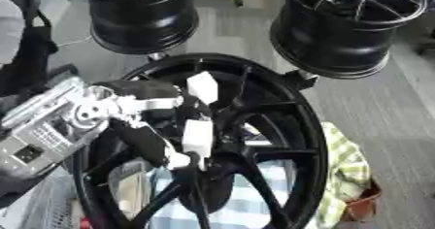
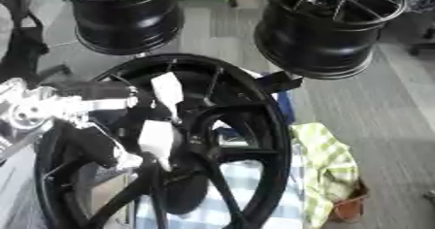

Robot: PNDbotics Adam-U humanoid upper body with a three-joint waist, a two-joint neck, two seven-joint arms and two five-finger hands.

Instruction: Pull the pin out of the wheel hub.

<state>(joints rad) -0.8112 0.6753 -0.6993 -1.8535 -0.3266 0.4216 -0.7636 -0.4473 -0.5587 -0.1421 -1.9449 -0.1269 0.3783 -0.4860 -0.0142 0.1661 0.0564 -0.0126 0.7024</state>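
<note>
Black and shiny, the big wheel hub (image 1: pixel 280 126) stands near, over a checked cloth (image 2: pixel 327 167). From the left, the left hand (image 1: pixel 183 126) reaches into its spokes. I cannot tell what, if anything, it holds. Two more wheels (image 1: pixel 344 26) stand close behind.

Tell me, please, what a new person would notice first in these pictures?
First the large black wheel hub, filling the middle, with the robot's left hand reaching in from the left among its spokes near the centre. Behind it stand two more black rims, upper left and upper right. A green checked cloth lies at lower right.
</note>
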